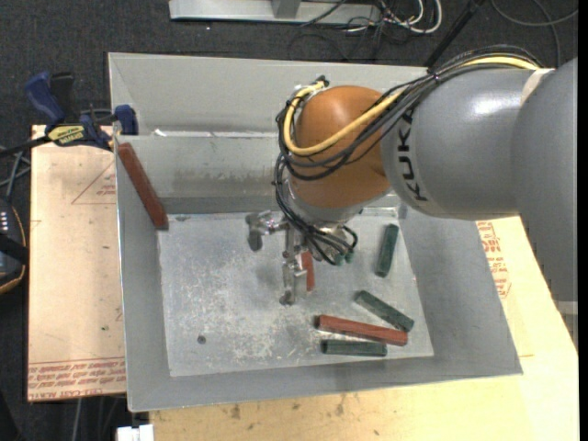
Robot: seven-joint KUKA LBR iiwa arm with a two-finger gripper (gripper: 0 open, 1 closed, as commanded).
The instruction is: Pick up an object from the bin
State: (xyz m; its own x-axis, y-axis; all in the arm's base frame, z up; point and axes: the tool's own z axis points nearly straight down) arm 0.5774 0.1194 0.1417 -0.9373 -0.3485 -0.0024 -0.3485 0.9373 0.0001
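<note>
A dark speckled carpet covers the floor. At the top lie a grey metal base and a tangle of cables. Along the bottom runs a pale tabletop.

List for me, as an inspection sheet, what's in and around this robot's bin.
Surface: grey metal bin, floor scuffed and speckled.
Job's things: short red stick mid-bin, right beside the gripper; whether it is gripped cannot be told.
Clutter: three dark green sticks and a longer red stick at right and front right; long reddish-brown stick leaning against the left wall.
Gripper: gripper hangs over mid-bin.
Cables: yellow and black cables over the wrist's orange cover.
Surroundings: dark carpet.
</note>
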